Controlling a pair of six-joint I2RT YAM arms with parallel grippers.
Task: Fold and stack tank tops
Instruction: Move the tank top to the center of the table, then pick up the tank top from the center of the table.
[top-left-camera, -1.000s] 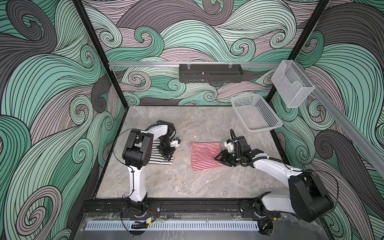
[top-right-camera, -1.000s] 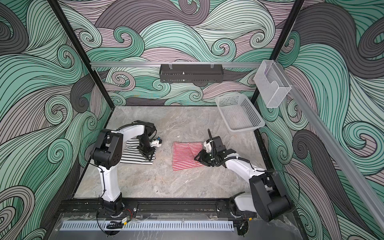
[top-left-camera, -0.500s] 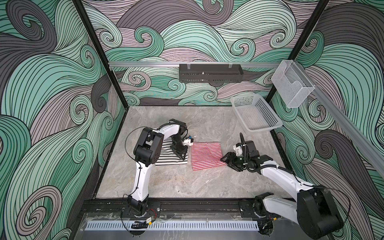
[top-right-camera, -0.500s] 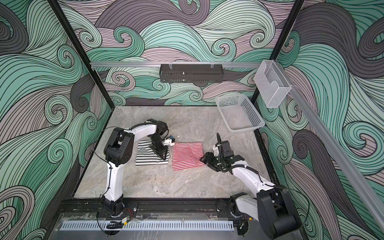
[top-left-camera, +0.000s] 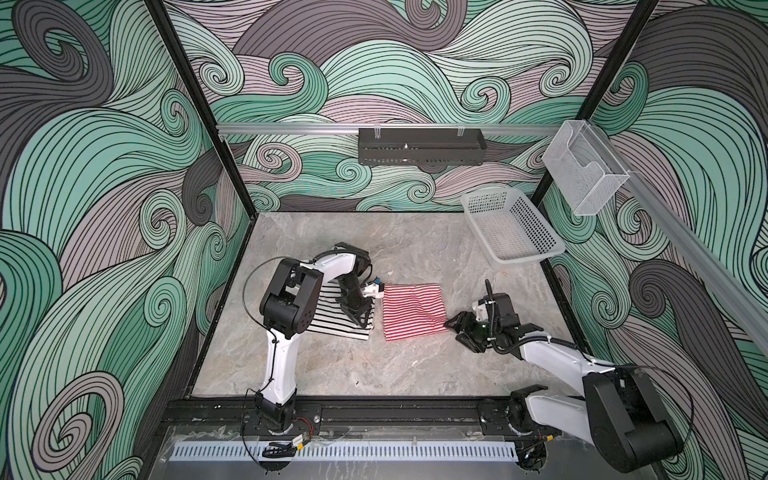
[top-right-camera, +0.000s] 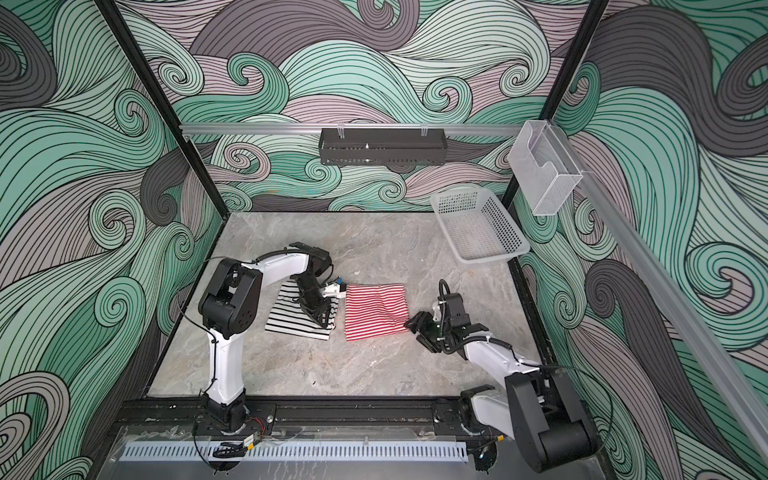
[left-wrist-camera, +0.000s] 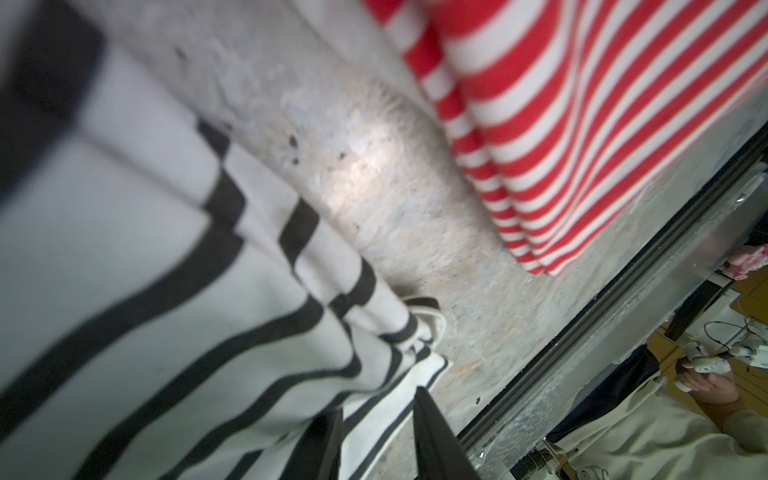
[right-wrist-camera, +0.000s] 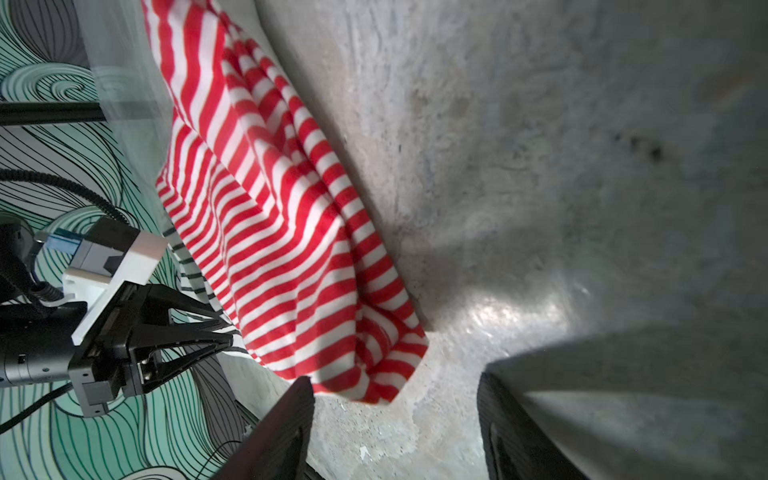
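Note:
The red-and-white tank top (top-left-camera: 411, 309) (top-right-camera: 374, 309) lies folded mid-table. The black-and-white tank top (top-left-camera: 328, 318) (top-right-camera: 291, 316) lies folded just to its left, a narrow strip of table between them. My left gripper (top-left-camera: 362, 322) (top-right-camera: 324, 320) sits low on the black-and-white top's right edge. In the left wrist view its jaws (left-wrist-camera: 378, 436) are part open at a fold of that striped cloth (left-wrist-camera: 166, 291). My right gripper (top-left-camera: 457, 332) (top-right-camera: 417, 332) stands open at the red top's near right corner (right-wrist-camera: 374, 374). Only bare table shows between its jaws (right-wrist-camera: 395, 432).
A white perforated basket (top-left-camera: 513, 257) stands at the back right. A black rack (top-left-camera: 419, 151) hangs on the back wall and a clear plastic holder (top-left-camera: 582, 166) on the right rail. The black front rail (top-left-camera: 374, 415) carries both arm bases.
The right gripper has let go of the red top's right edge, opened and drawn back a little. The left gripper has moved right, pulling the black-and-white top's edge toward the red one.

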